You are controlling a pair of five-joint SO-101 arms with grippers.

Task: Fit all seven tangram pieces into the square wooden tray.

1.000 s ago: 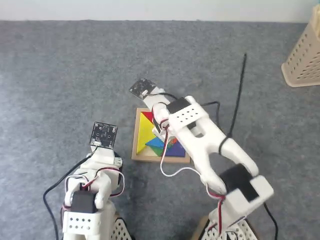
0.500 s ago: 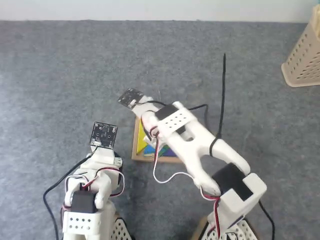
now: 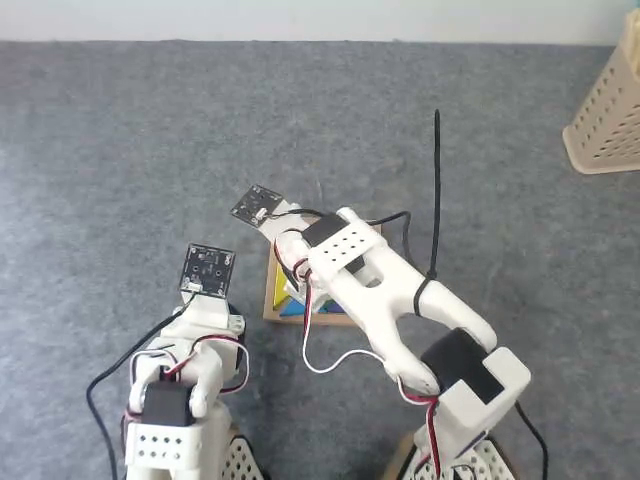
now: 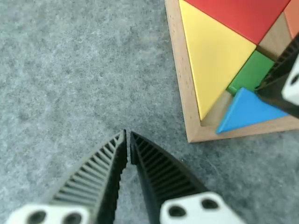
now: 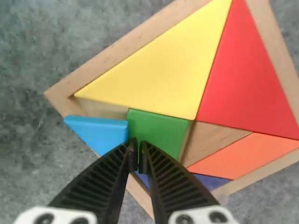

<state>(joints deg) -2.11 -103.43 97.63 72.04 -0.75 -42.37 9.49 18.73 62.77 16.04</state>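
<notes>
Right arm (image 3: 380, 285) swung left across tray (image 3: 269, 296), frame centre; right gripper (image 5: 136, 145) pressed together, tips at seam between blue triangle (image 5: 100, 133) and green square (image 5: 156, 130); left gripper (image 4: 127, 136) pressed together over carpet (image 4: 60, 70) beside tray corner

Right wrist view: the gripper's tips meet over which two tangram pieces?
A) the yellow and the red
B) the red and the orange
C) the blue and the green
C: the right gripper, shut, points at the seam between the blue triangle and the green square.
</notes>
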